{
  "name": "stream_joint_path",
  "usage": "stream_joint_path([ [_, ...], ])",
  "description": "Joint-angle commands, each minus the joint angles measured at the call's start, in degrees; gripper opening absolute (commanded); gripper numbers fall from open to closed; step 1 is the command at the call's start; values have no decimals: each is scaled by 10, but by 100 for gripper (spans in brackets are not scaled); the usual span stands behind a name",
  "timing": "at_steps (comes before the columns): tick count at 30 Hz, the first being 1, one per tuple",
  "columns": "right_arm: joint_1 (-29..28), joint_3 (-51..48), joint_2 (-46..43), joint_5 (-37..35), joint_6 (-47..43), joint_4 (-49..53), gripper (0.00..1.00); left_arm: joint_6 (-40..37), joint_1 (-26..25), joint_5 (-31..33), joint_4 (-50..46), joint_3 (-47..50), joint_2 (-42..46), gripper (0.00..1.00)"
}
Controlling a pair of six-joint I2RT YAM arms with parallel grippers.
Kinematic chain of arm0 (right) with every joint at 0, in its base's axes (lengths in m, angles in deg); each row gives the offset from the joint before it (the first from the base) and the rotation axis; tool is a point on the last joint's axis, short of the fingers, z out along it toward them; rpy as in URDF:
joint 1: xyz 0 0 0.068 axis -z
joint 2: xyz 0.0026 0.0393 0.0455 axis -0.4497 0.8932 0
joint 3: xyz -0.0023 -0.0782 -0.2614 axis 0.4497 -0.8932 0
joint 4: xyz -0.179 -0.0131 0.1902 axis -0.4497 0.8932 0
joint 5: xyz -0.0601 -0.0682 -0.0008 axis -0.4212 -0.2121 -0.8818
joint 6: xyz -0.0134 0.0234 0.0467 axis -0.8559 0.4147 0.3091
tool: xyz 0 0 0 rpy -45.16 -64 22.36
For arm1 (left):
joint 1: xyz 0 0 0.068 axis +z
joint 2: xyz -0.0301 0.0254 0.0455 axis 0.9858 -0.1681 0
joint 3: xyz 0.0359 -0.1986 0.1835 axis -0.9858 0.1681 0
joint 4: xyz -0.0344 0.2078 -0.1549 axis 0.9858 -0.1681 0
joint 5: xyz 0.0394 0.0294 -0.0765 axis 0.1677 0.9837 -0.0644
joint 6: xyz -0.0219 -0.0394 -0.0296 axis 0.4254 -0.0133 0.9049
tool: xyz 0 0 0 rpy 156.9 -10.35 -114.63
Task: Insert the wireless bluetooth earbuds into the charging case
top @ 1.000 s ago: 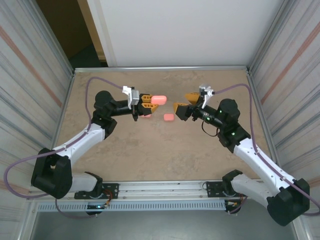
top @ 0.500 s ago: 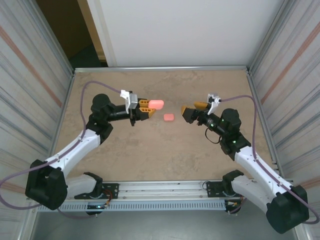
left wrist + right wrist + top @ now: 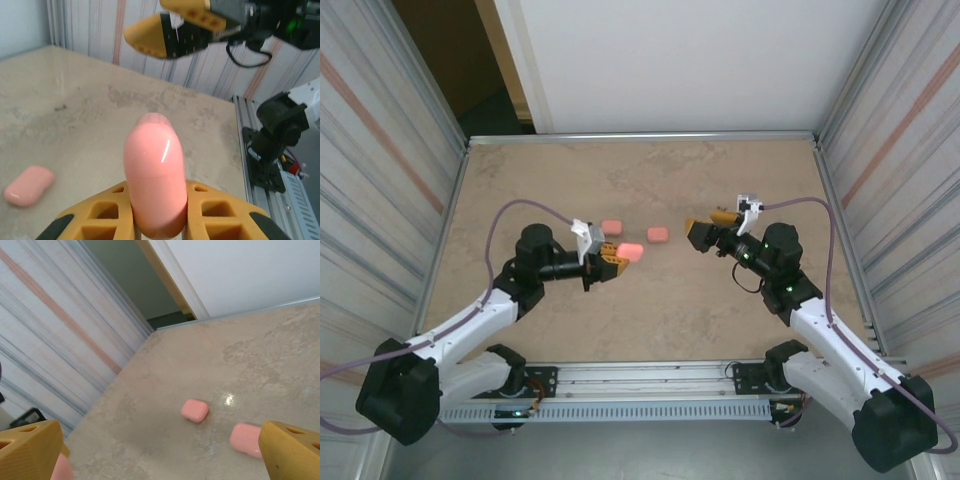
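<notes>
Left arm comes in from the near-left, purple cable looping above it. Left gripper is clamped on a pink charging case, around table centre, slightly left of the midline

On the left wrist cam we see the yellow fingers pinching the near end of the charging case from both sides; most of its body sticks out past the fingertips, toward the right arm. It looks lifted off the table, not resting on it. We cannot tell if its lid is open or shut

Same cam: one loose case lies flat on the table, left of the held one; we cannot tell which of the next two it is

From above, case A lies flat just beyond the left gripper, apart from it. Case B lies flat further right, between the two grippers, near case A, not touching. On the right wrist cam we read the farther pink one as case A and the nearer one as case B, its edge hidden by a finger

Right gripper sits right of case B, facing the left gripper. Its fingers stand wide apart at the bottom corners of the wrist view, the two loose cases on the table between them; it grips nothing. Left wrist cam shows the right gripper up top, jaws spread
</notes>
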Motion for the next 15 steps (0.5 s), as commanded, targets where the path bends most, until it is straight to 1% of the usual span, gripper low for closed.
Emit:
stream_joint_path([
  [1, 5, -1, 7, 4, 19, -3, 99, 16, -29, 58, -3, 21, 0, 0],
  [7, 5, 2, 23, 4, 28, -6, 99, 100, -55, 96, 89, 58, -48, 0],
  [11, 5, 1, 26, 6, 33, -4, 99, 118, -82, 145, 84, 54, -80, 0],
  [15, 4, -3, 19, 3, 32, -1, 99, 137, -96, 179, 89, 55, -99, 0],
])
